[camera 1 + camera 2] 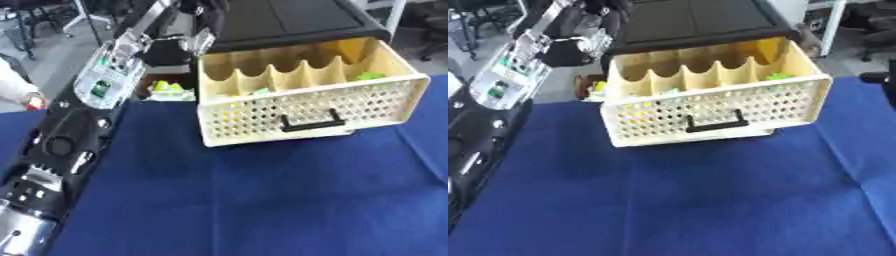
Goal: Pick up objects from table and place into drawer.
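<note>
My left hand [194,36] was raised beside drawer's [306,107] back left corner, finger state unclear. Drawer stood pulled open on blue cloth [262,200], green bits [369,76] inside compartments. Yellow-green object [169,90] behind drawer's left.

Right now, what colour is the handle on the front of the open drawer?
Black. The handle sits on the cream perforated front of the drawer, clearest in the left eye view.

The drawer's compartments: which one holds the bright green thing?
The rightmost compartment of the cream drawer, farthest from the robot's left hand. A bright green thing shows there; another compartment holds something paler.
</note>
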`<state>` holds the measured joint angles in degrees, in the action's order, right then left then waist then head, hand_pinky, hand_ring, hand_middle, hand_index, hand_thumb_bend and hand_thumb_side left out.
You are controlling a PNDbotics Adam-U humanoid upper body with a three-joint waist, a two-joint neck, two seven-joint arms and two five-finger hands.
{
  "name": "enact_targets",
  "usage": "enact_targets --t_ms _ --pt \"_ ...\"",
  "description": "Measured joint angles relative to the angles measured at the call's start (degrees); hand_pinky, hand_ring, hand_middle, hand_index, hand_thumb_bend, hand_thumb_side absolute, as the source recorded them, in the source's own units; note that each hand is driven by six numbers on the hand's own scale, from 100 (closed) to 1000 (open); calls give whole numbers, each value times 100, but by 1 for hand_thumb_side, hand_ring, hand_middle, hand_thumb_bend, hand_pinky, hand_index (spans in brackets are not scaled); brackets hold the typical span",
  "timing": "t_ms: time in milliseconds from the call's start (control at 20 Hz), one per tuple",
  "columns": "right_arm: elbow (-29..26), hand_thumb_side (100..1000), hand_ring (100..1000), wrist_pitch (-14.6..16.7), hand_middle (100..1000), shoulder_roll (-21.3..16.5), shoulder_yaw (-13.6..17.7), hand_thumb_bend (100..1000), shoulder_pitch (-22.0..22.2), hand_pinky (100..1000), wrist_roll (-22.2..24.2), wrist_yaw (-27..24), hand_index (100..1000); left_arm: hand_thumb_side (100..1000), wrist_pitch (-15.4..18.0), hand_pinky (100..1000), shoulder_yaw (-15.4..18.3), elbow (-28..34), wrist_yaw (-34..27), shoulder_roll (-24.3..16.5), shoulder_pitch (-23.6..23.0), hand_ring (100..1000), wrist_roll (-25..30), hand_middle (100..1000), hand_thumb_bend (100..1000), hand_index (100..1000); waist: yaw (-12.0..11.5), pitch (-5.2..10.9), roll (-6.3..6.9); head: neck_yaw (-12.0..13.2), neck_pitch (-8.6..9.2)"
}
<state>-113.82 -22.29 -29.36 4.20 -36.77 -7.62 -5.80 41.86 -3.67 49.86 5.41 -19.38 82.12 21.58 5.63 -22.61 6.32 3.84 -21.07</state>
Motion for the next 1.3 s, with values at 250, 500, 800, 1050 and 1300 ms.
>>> enact_targets --t_ms 250,500,800,1050,1300 --pt "0 1000 100 -3 149 1 1 100 11 739 -5 -3 691 516 -81 276 14 221 -753 -36 -119 492 81 504 100 747 -78 67 -11 -42 -73" --pt "0 993 100 39 152 -21 1 100 12 734 -23 10 694 584 -325 289 -1 1030 -2007 -235 -320 481 219 490 100 742 -179 126 -72 -103 -208" --pt "0 974 100 231 161 -126 -45 100 -117 723 4 57 705 608 -1553 307 108 2477 -3659 -547 -626 484 -233 498 100 739 -268 195 -165 -155 -311" --pt "0 973 100 415 162 -226 -127 100 -209 722 111 207 705 608 -2244 307 188 3428 -4353 -743 -869 484 -648 498 100 739 -291 220 -219 -173 -353" --pt "1 956 122 617 207 -491 -410 100 -562 696 312 424 743 619 -2581 316 334 3960 -4638 -967 -1236 487 -940 503 100 739 -440 331 -431 -231 -398"
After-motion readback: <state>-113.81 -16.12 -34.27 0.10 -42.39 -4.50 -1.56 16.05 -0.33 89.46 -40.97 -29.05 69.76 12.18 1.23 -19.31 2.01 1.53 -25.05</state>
